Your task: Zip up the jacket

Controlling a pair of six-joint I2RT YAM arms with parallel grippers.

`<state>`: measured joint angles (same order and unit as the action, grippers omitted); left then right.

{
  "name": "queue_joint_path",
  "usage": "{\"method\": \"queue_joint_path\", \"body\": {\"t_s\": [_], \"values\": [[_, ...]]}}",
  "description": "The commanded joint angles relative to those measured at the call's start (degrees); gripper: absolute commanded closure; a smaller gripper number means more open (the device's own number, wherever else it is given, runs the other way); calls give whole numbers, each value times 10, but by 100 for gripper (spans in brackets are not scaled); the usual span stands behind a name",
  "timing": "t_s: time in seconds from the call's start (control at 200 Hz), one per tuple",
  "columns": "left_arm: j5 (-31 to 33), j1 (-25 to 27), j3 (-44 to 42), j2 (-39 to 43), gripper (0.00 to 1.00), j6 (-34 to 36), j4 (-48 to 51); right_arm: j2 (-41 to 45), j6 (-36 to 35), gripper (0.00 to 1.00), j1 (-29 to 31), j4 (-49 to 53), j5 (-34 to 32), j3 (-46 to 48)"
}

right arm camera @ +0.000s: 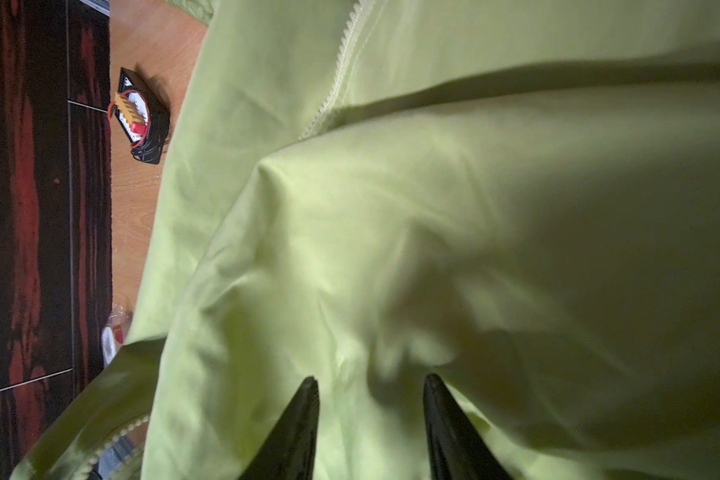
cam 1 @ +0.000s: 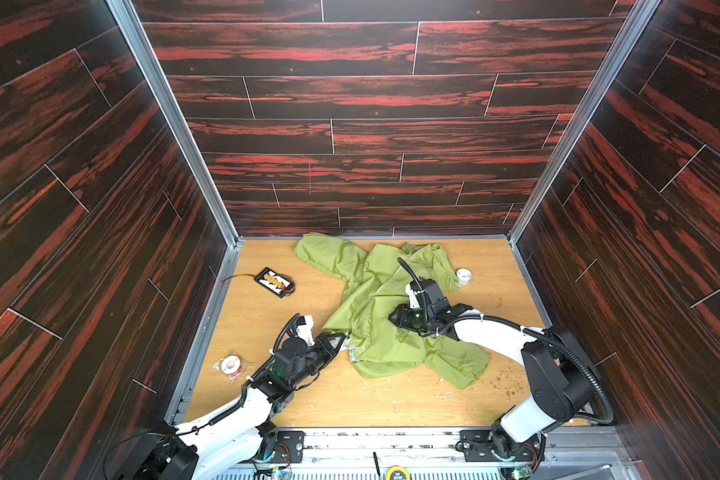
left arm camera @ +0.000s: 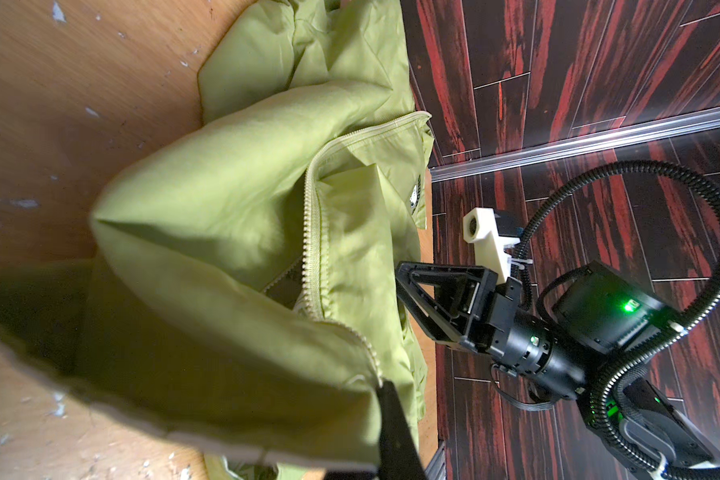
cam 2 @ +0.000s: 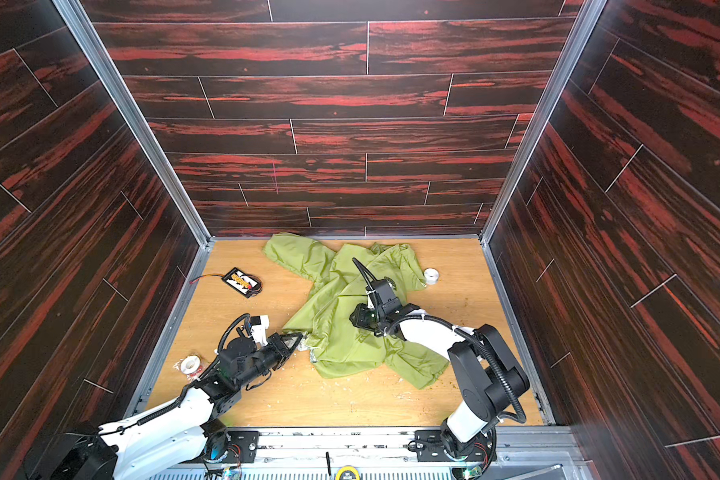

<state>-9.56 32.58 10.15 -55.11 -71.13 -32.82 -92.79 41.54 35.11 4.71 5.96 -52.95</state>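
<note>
Left claw [cam 1: 341,338]: clamped on the hem edge of the thin lime-green fabric jacket [cam 1: 375,328], which lies crumpled beyond its tips. Right claw [right arm camera: 371,380]: jaws apart, tips on jacket cloth directly beneath.

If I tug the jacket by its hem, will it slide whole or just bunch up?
Likely floppy: the jacket lies creased and folded, so it should bunch before sliding. Probably light, since its edge drapes limply from the left pincer. The thin fabric looks smooth and may slip.
</note>
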Motion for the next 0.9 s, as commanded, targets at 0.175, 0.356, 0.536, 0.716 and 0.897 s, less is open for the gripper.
{"method": "queue_joint_path", "body": {"t_s": [0.175, 0.356, 0.536, 0.716, 0.897], "values": [[5, -2, -13, -5, 79, -25, -7, -3, 3, 57, 4, 2, 3, -5], [7, -1, -19, -6, 68, -43, 1, -1, -1, 57, 4, 4, 5, -7], [3, -1, -17, -4, 61, -55, 12, -1, -4, 57, 4, 4, 5, -12], [-11, -1, -10, 1, 58, -70, 40, -1, -4, 57, 4, 5, 4, -15], [-17, -1, -1, 24, 52, -74, 97, 0, -4, 57, 3, 5, 3, -15]]}}
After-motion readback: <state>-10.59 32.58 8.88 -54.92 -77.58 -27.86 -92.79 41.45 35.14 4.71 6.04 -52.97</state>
